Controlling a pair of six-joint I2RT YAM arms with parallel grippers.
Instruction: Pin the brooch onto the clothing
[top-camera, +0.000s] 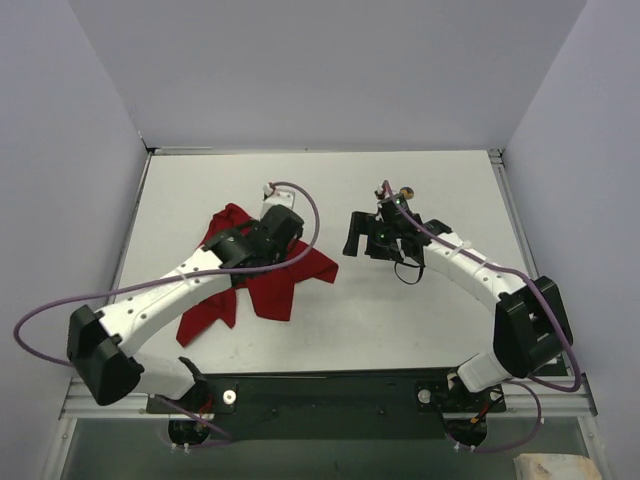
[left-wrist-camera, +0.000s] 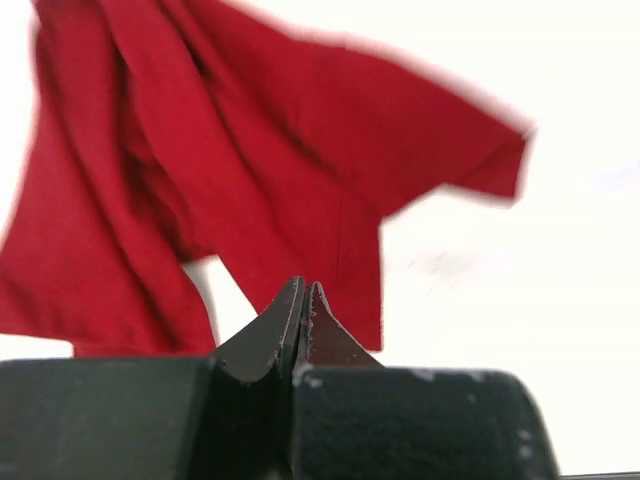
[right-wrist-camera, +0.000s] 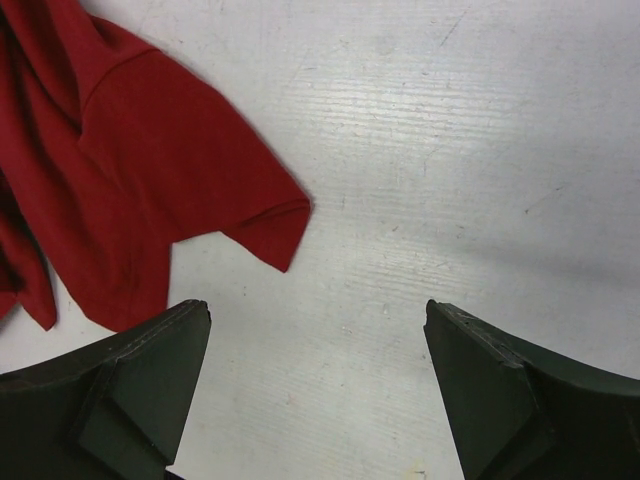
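One tiny golden-orange speck, which I take to be the brooch (top-camera: 407, 192), sits on the far part of the table (top-camera: 400, 310), right of centre. It's too small to make out any detail. It lies just beyond the right arm's wrist and well apart from the T-shirt (top-camera: 270, 285).

The deep-red T-shirt is crumpled in a heap left of centre, with one sleeve poking out to the right.

The left claw (left-wrist-camera: 303, 288) hangs over the heap with its fingers pressed flat together. No fold is caught between them.

The right claw (right-wrist-camera: 315, 330) is spread wide over bare table near that sleeve, gripping nothing.
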